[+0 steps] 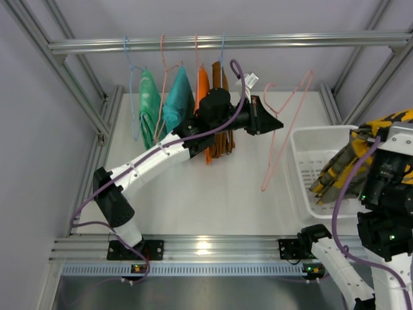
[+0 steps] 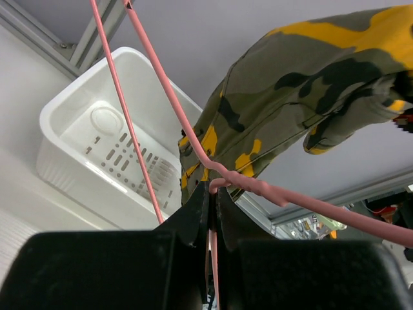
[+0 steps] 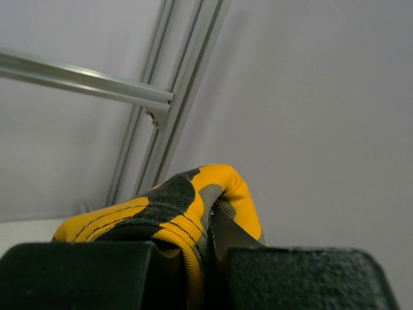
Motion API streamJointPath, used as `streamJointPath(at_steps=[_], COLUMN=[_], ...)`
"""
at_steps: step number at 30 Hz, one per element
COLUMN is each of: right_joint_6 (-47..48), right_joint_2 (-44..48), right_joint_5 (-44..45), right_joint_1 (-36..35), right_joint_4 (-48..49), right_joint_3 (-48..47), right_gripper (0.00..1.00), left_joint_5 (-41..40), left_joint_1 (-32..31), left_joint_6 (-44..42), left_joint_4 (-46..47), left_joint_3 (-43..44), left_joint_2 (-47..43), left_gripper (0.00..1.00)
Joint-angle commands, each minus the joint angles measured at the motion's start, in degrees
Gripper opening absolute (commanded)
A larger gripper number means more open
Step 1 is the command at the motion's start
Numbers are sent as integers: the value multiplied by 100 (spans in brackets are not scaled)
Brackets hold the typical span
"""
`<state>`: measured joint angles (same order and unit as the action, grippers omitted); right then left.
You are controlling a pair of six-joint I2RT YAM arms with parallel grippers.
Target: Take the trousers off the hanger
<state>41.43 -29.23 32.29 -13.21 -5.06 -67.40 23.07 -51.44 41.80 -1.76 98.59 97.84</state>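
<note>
We see the left gripper (image 2: pixel 213 197) pinched shut on the bare pink hanger (image 2: pixel 322 208), apparently steadying it; the right gripper (image 3: pixel 208 252) clamps the yellow-and-dark trousers (image 1: pixel 339 169), clear of the hanger, over the white basket (image 2: pixel 97 123), presumably for dropping.

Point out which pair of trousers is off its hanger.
The yellow-and-dark patterned pair, clamped in the right gripper by the white basket; the green, teal, orange and brown pairs hang on hangers.

Yellow-and-dark trousers (image 1: pixel 339 169) crumpled, raised over basket (image 1: pixel 302 184); green trousers (image 1: pixel 147 106), teal trousers (image 1: pixel 179 100), orange trousers (image 1: pixel 202 84), brown trousers (image 1: pixel 220 76) hanging from rail (image 1: pixel 290 41).
</note>
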Motion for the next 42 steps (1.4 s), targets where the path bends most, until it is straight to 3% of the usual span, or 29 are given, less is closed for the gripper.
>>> streamJointPath(at_steps=[1, 7, 12, 19, 23, 24, 26, 29, 32, 34, 36, 41, 42], right_joint_6=[611, 840, 393, -485, -978, -1040, -1224, -1479, -1708, -1980, -2269, -2841, -3051], right_joint_2=[181, 585, 752, 525, 182, 164, 233, 479, 760, 910, 1095, 702, 569], right_joint_5=[242, 190, 198, -4, 5, -12, -109, -363, -750, -1154, -1565, -1516, -1594], right_joint_1=[38, 47, 47, 47, 56, 56, 56, 56, 56, 64, 56, 56, 56], right_joint_4=[893, 1129, 1209, 1236, 692, 543, -133, -1080, -1811, -2059, -2166, -1973, -1929], right_joint_3=[252, 1727, 2984, 3576, 3365, 3225, 2971, 2584, 2119, 1854, 1564, 1527, 1528], right_gripper=[0, 0, 0, 0, 20, 36, 56, 73, 80, 80, 74, 37, 34], left_joint_5=[13, 31, 83, 172, 154, 154, 154, 145, 189, 180, 189, 198, 189], left_joint_1=[20, 46, 134, 213, 231, 240, 266, 292, 301, 292, 284, 205, 187], left_joint_6=[-32, 126, 346, 522, 504, 487, 469, 399, 338, 276, 189, 13, -5], left_joint_4=[202, 202, 202, 202, 202, 202, 202, 202, 211, 220, 202, -8, -9], left_joint_3=[231, 284, 310, 442, 486, 495, 495, 486, 486, 477, 486, 434, 433], left_joint_2=[-371, -345, -327, -266, -257, -266, -274, -301, -310, -301, -275, -266, -266], left_gripper=[0, 0, 0, 0, 0, 0, 0, 0, 0, 0, 0, 0, 0])
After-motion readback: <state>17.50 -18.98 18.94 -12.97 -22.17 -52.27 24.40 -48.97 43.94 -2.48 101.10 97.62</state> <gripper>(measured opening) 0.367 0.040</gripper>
